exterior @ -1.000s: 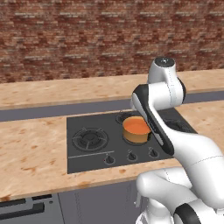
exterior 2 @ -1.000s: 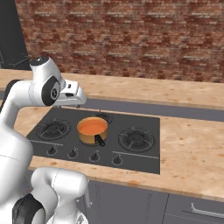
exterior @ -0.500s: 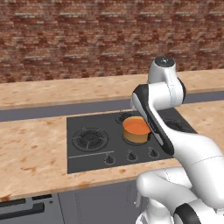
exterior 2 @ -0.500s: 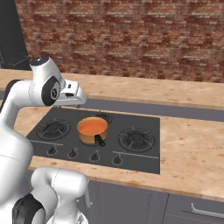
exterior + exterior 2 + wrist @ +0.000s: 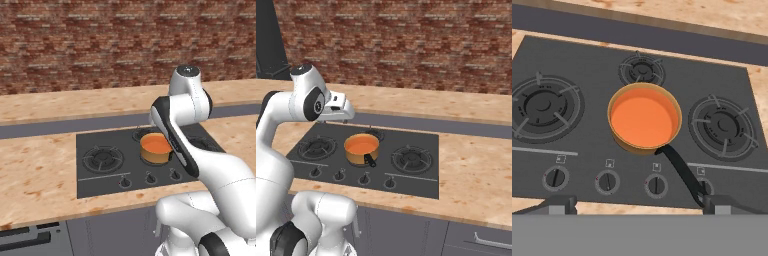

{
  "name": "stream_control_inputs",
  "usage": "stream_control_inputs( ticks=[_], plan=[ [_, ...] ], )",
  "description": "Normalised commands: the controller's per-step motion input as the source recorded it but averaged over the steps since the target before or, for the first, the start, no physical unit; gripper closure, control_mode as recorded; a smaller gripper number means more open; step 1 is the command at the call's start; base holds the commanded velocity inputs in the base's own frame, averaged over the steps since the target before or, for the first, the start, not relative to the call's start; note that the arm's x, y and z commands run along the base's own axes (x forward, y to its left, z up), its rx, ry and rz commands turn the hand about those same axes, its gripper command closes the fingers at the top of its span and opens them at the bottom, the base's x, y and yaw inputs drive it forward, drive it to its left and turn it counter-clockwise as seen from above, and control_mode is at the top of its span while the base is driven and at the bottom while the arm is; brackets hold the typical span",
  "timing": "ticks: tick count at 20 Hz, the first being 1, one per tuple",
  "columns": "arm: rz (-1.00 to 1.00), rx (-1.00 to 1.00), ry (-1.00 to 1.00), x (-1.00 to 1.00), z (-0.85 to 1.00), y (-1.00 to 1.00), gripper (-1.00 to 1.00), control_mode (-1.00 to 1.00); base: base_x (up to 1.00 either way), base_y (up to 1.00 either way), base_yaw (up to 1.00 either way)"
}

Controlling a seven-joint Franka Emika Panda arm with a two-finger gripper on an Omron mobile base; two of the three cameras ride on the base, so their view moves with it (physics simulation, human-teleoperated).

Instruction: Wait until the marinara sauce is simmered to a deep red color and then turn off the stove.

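Note, operator: your gripper hangs above the stove's front edge w/ fingertips spread wide, open, holding nothing. Just past it, knobs sit in a row along the stove front. Behind them, at mid-stove, the saucepan stands upright, dark handle pointing toward you. Sauce inside reads flat orange, not deep red. Small rear burner lies beyond; brick wall at back.

2 base views flank stove; hand view overhead, near.
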Motion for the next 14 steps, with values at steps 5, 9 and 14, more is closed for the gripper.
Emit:
stream_control_inputs(
  ticks=[5, 9, 14],
  plan=[
    [0.00, 0.00, 0.00, 0.00, 0.00, 0.00, -1.00, -1.00, 0.00, 0.00, 0.00],
    [0.00, 0.00, 0.00, 0.00, 0.00, 0.00, -1.00, -1.00, 0.00, 0.00, 0.00],
    [0.00, 0.00, 0.00, 0.00, 0.00, 0.00, -1.00, -1.00, 0.00, 0.00, 0.00]
  ],
)
